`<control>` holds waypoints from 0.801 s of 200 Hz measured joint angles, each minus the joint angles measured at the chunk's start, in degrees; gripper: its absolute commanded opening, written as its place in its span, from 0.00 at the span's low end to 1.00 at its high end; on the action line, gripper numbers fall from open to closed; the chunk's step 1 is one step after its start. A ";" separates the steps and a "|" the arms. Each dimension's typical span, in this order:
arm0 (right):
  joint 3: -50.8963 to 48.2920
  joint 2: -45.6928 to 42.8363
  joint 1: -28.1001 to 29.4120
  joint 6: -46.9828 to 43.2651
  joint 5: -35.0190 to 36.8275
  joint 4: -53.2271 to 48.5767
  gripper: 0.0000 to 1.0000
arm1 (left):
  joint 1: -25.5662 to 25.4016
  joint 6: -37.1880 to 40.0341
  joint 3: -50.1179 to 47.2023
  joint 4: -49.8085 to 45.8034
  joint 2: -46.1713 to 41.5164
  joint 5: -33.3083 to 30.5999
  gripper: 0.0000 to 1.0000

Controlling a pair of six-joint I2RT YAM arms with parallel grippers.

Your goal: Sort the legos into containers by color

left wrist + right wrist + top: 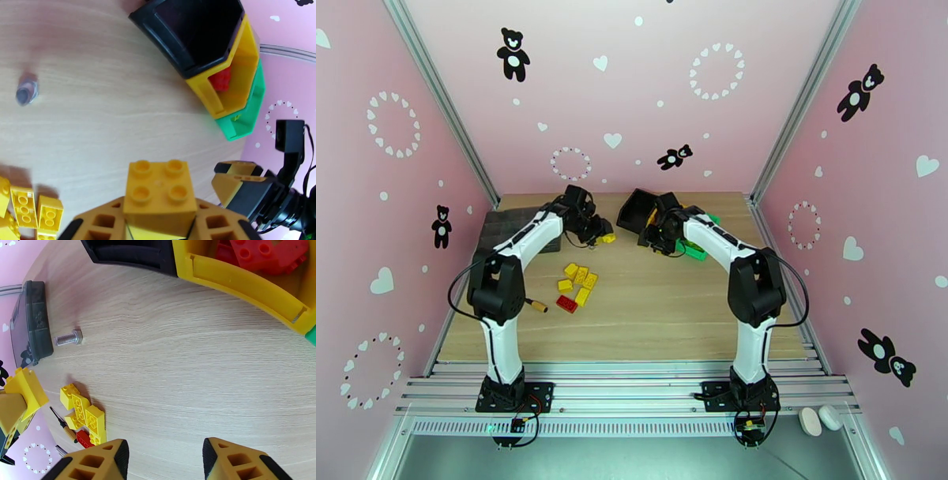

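Left hand [160, 227] closed on 1 yellow brick [160, 191], which is clamped by 2 opposite side walls between the orange fingers [100, 221]. The brick carries 4 studs in a 2-by-2 square. Its studded face is turned toward the wrist camera, and its square outline gives no long axis. It sits at the far centre of the counter [671, 316], left of the joined bins and apart from them.

The bins stand in 1 row running from far left to near right: black bin [197, 35], yellow bin [237, 55], green bin [245, 118]. Red bricks [262, 254] lie inside the yellow bin.

Right hand [164, 463] is spread wide with nothing between its fingers, just near of the bins.

A cluster of loose yellow bricks [581, 280] lies left of centre, studs up. 1 red brick [566, 304] sits at its near edge, its long axis running left-right with a slight slant. A screwdriver [536, 305] lies left of the cluster. A bolt [68, 337] lies beside the dark organizer tray [509, 229] at far left.
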 measured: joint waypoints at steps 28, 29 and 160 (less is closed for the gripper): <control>-2.19 -1.66 -1.97 -0.04 -0.35 -0.20 0.54 | -0.59 -3.65 17.29 2.38 12.33 0.63 0.36; -2.23 -1.73 -2.05 -0.02 -0.35 -0.20 0.54 | -0.61 -3.78 17.62 2.36 12.57 0.63 0.36; -2.58 -2.86 -4.94 -2.03 -1.22 -0.90 0.54 | -2.10 -22.93 40.65 12.07 32.63 4.07 0.85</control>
